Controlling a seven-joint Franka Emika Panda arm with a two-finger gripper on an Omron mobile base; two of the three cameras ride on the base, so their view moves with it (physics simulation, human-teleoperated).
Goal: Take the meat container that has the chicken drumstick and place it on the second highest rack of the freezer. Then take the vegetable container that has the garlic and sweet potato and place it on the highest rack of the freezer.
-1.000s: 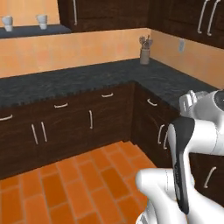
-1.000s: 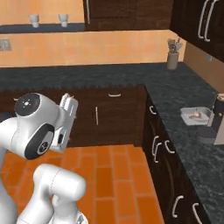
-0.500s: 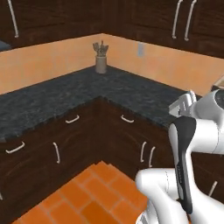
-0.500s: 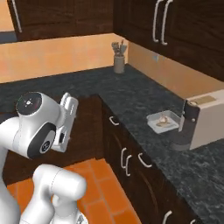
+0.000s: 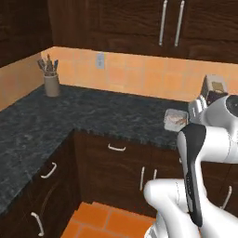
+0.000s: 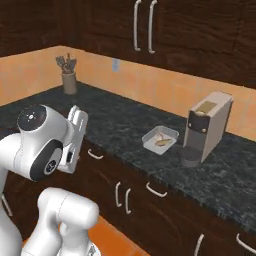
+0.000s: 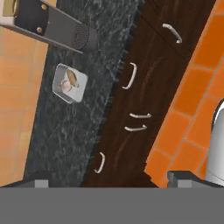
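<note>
Blurring tray (image 6: pixel 160 139) contents; sweet potato (image 6: pixel 162 142) barely distinguishable.

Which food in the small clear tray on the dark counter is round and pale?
The garlic, a small pinkish-white bulb; the sweet potato beside it is orange-tan and elongated.

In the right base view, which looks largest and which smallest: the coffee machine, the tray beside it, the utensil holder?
1. coffee machine, clearly the largest.
2. tray.
3. utensil holder.
The holder stands farther from the camera than the tray, so the order of these two is unsure.
</note>
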